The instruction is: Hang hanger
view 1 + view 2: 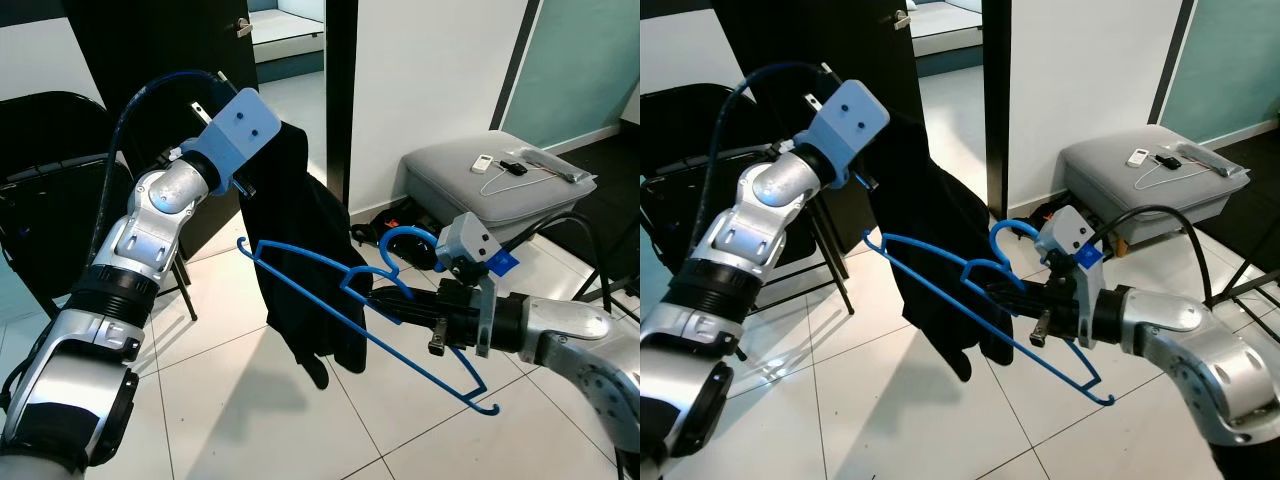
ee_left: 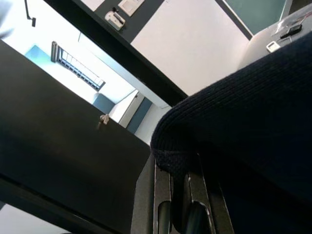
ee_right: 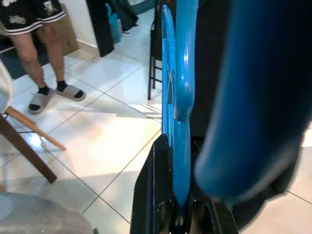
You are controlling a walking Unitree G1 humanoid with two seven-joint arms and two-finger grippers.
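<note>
right gripper fingers pinch the blue hanger near its hook, holding it level beside the black sweater, probably to thread it in. left gripper fingers pinch the sweater, dangling it above the tiled floor. no writing is legible.

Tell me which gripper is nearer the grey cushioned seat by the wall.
Right. The right gripper holds the blue hanger just in front of the grey seat; the left gripper, raised with the dark garment, is farther off.
</note>
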